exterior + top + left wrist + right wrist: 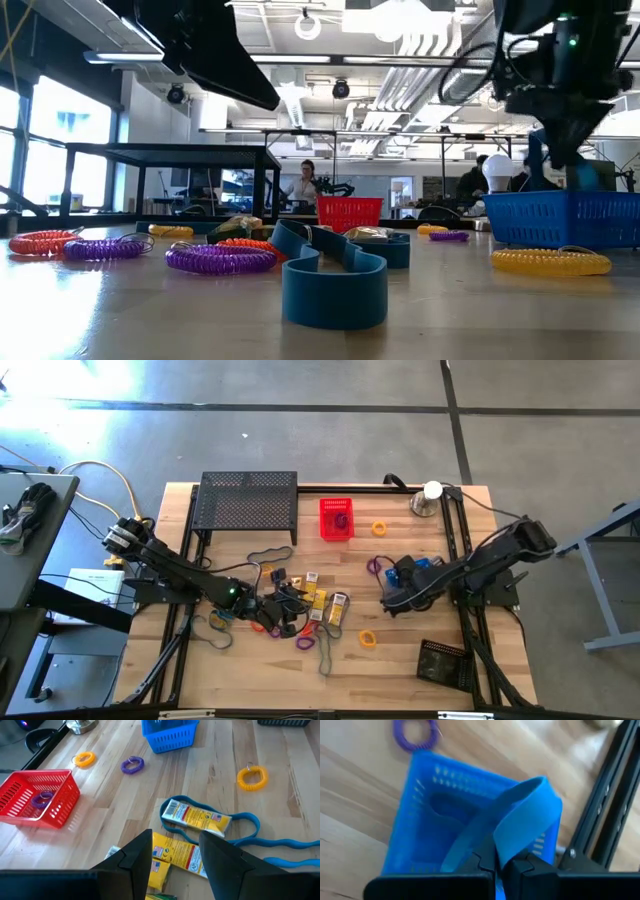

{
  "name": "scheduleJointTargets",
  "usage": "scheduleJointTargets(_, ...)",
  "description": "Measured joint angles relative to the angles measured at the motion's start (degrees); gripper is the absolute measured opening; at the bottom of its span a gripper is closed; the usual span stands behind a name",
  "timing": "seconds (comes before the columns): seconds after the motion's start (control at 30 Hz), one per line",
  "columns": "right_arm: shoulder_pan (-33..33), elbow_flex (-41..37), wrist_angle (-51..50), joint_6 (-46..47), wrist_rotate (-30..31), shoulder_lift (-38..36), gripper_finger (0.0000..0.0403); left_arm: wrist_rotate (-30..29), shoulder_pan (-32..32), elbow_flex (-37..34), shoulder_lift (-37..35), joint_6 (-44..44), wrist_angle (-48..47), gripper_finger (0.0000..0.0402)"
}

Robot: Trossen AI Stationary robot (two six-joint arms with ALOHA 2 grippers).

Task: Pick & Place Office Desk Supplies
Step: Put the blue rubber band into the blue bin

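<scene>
**Blue band held over the blue basket; yellow boxes under the left gripper**

Blue band (525,822), a wide, soft strip, is pinched at a fold by the right gripper (496,862), whose fingers are closed on it; the loop rises from the jaws and hangs directly above the blue basket (420,820). It looks light and floppy, so it will likely sag and twist on release; a pinch across the flat width suits it best.

From the left of the table: the left gripper (175,857) hovers with fingers apart above the yellow boxes (177,855). These appear light and stiff, best taken across the short sides. The nearest box lies with its long axis roughly crosswise to the fingers; a second yellow box (197,817) lies just beyond, inside another blue band (250,822). Coiled loops, such as the purple loop (132,765), lie scattered. Mid-table stands the red basket (336,518), a purple loop inside. The blue basket sits on the right.
</scene>
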Motion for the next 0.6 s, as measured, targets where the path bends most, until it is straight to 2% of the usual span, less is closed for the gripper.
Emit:
scheduleJointTargets(0.27, -0.1, -3.6, 3.6, 1.4, -3.7, 0.0, 0.0003, 0.0, 0.0, 0.0, 0.0, 0.0, -0.3, 0.0158)
scheduleJointTargets(0.6, 0.0, -3.8, 8.2, -7.3, -3.5, 0.0, 0.0003, 0.0, 0.0, 0.0, 0.0, 0.0, -0.2, 0.0158)
